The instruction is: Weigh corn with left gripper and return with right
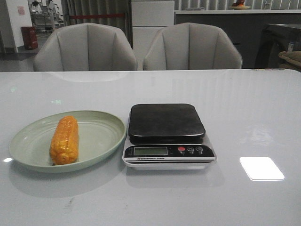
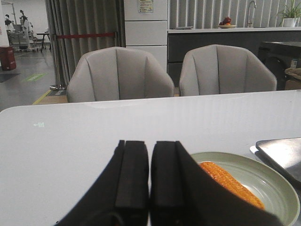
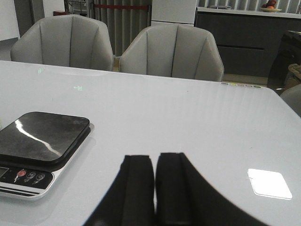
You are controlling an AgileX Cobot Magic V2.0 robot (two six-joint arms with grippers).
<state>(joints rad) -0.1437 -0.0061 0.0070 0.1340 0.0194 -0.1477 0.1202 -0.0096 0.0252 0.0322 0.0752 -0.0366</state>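
The orange-yellow corn [image 1: 64, 140] lies lengthwise on a pale green plate [image 1: 101, 136] at the table's left. Beside it on the right stands a kitchen scale [image 1: 167, 135] with a bare dark platform [image 1: 165, 121]. Neither arm shows in the front view. In the left wrist view my left gripper [image 2: 149, 143] is shut with nothing in it; the corn [image 2: 230, 182] and the plate [image 2: 275, 188] lie off to one side of its fingers. My right gripper [image 3: 155, 157] is also shut and holds nothing, hovering over bare table beside the scale [image 3: 40, 150].
Two grey chairs [image 1: 87, 48] [image 1: 192, 47] stand behind the table's far edge. A bright light patch [image 1: 261, 168] reflects on the glossy white table [image 1: 244, 108] to the right of the scale.
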